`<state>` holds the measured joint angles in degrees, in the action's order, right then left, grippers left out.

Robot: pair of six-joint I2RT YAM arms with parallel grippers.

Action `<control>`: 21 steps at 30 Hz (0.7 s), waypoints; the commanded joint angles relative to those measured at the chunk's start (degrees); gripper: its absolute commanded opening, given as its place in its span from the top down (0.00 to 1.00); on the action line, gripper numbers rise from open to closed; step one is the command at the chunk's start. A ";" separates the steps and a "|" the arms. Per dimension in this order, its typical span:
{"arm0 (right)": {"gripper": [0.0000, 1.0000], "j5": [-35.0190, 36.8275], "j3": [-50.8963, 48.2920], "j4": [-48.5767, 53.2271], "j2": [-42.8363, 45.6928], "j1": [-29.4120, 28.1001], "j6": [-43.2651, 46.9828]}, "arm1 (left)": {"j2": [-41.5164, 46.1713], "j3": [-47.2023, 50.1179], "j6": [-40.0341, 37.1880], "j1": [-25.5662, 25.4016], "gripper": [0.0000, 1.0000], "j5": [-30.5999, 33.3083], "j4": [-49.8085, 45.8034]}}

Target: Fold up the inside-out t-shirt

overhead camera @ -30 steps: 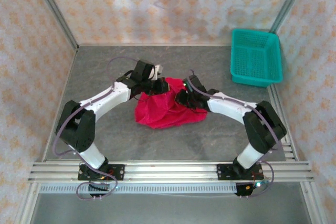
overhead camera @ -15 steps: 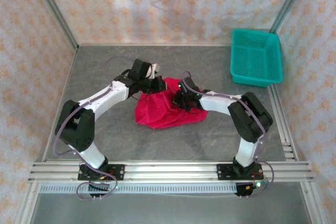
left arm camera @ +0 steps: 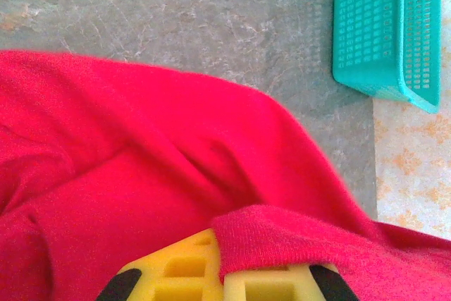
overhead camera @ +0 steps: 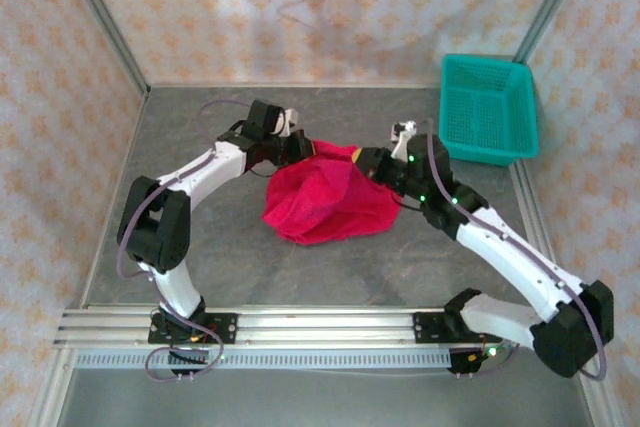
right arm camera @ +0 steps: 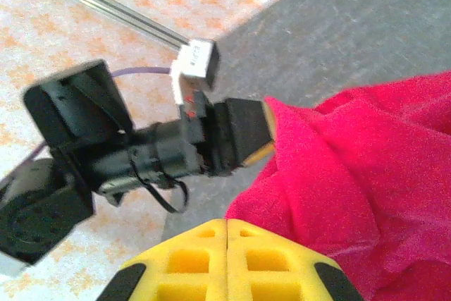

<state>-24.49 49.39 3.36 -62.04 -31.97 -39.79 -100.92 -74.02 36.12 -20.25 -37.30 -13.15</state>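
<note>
The inside-out t-shirt (overhead camera: 325, 197) is a bunched crimson heap in the middle of the grey table (overhead camera: 200, 127). My left gripper (overhead camera: 298, 150) is shut on its far left edge. In the left wrist view a red hem comes out between the yellow fingers (left arm camera: 176, 273) of the left gripper (left arm camera: 220, 244), and the t-shirt (left arm camera: 141, 160) spreads beyond them. My right gripper (overhead camera: 370, 160) is shut at the shirt's far right corner. In the right wrist view the right gripper (right arm camera: 227, 222) has its jaws pressed together, and the t-shirt (right arm camera: 352, 174) edge runs from their tip up to the left gripper (right arm camera: 268, 121).
A teal mesh basket (overhead camera: 488, 107) stands at the back right corner, also seen in the left wrist view as the basket (left arm camera: 387, 26). Patterned walls close in the table on three sides. An aluminium rail (overhead camera: 320, 327) crosses the near edge by the arm bases.
The right gripper closed on top of the shirt, then rose as its arm stretched out. The shirt's top edge was drawn out between the two grippers.
</note>
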 commanded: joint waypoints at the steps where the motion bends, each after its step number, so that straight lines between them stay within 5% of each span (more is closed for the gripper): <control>1: 1.00 -1.36 -8.18 -5.62 -2.74 1.18 -1.37 | 0.34 0.75 0.50 -0.64 1.00 -1.21 1.66; 5: 1.00 -1.47 -12.01 -10.18 -9.44 1.28 -2.23 | 2.88 1.33 -1.95 -1.52 0.99 -0.07 -0.38; 11: 1.00 -4.33 -12.86 -13.48 -15.15 1.22 -2.09 | 8.73 1.71 -9.41 -4.23 0.54 6.83 -9.73; 16: 1.00 -5.96 -15.59 -17.93 -15.22 1.11 -3.36 | 13.71 3.39 -11.82 -9.26 0.58 10.64 -13.39; 21: 1.00 -6.50 -17.51 -21.14 -14.79 0.94 -4.27 | 9.29 0.83 -8.33 -12.18 0.63 11.41 -13.37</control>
<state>-30.09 33.15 -13.37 -77.34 -30.92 -43.31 -87.96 -71.81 27.00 -32.12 -28.99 -23.70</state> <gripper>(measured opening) 0.061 0.376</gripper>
